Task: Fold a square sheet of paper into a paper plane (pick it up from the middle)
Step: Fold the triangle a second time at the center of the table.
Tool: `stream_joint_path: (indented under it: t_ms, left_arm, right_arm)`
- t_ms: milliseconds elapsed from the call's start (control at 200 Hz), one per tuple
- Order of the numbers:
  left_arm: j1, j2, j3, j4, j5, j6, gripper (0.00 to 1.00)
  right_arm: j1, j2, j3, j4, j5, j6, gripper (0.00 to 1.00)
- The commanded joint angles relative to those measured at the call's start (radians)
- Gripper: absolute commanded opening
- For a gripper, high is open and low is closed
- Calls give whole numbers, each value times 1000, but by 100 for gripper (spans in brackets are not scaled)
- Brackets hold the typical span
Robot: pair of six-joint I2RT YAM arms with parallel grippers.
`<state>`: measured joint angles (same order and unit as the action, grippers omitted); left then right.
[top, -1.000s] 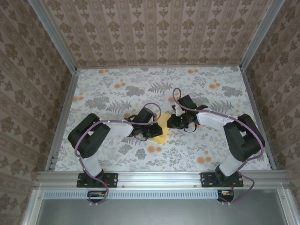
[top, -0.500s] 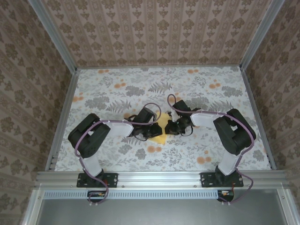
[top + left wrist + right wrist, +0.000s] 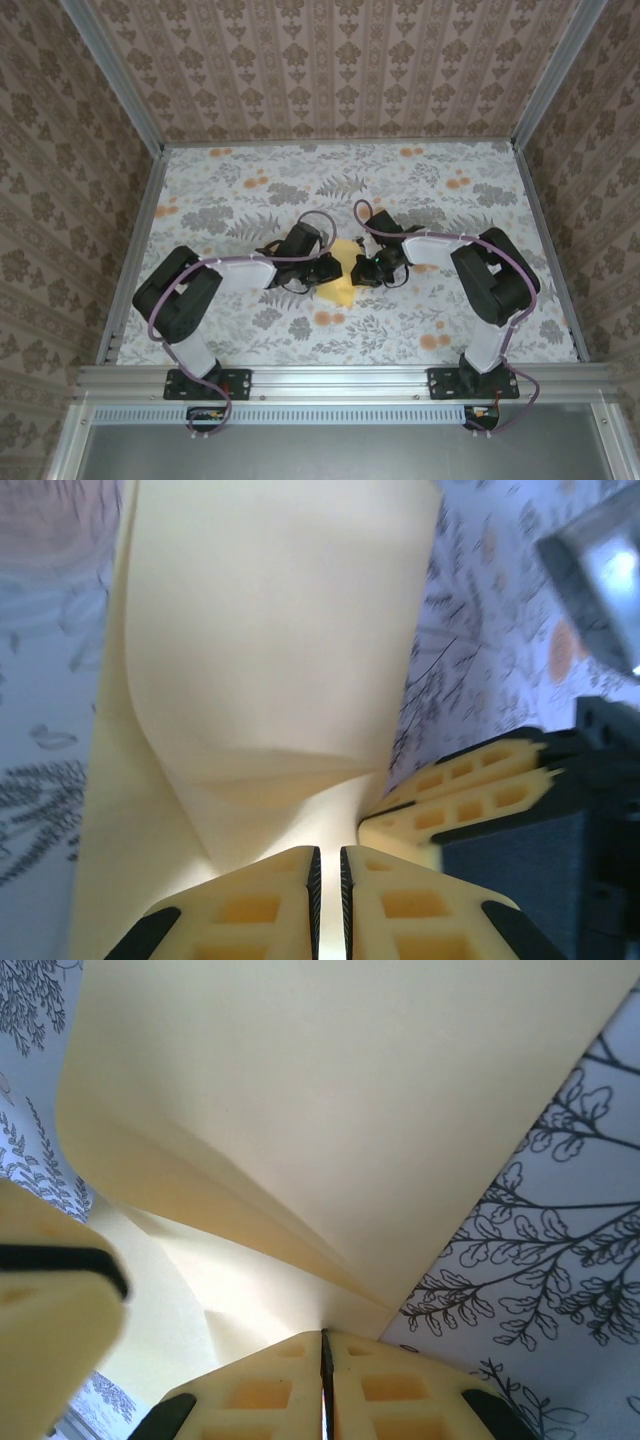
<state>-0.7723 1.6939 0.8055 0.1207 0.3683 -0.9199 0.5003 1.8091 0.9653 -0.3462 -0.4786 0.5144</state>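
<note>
The square sheet of paper [image 3: 343,287] sits mid-counter [image 3: 220,190], bowed up between 2 tools. The left tool [image 3: 327,852] is slightly open and holds nothing; the right tool [image 3: 323,1335] is closed at a fold of it. It looks light, floppy and easily creased or torn, so hold it gently near the middle.

Checked all three views: no legible text, label, brand, number or sign on any surface.
</note>
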Motion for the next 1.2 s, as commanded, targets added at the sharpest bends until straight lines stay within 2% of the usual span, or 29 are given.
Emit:
stream_joint_path:
  t_ms: [0,355,535,730,930,1195]
  left_arm:
    - [14,-4,-1,-1,-8,32,17]
    - [13,77,34,-26,31,26,18]
    - [21,91,39,-93,-31,18,18]
    - [61,86,-9,-59,-42,-14,20]
    - [104,64,9,-101,-61,28,26]
    - [154,34,47,-131,-53,119,28]
  right_arm:
    - [1,66,-2,-72,115,-25,10]
    - [1,88,7,-91,136,-30,10]
    - [1,104,14,-117,170,-39,10]
    - [1,114,9,-147,241,-63,10]
    - [1,123,6,-160,266,-76,9]
    - [1,120,7,-161,266,-75,9]
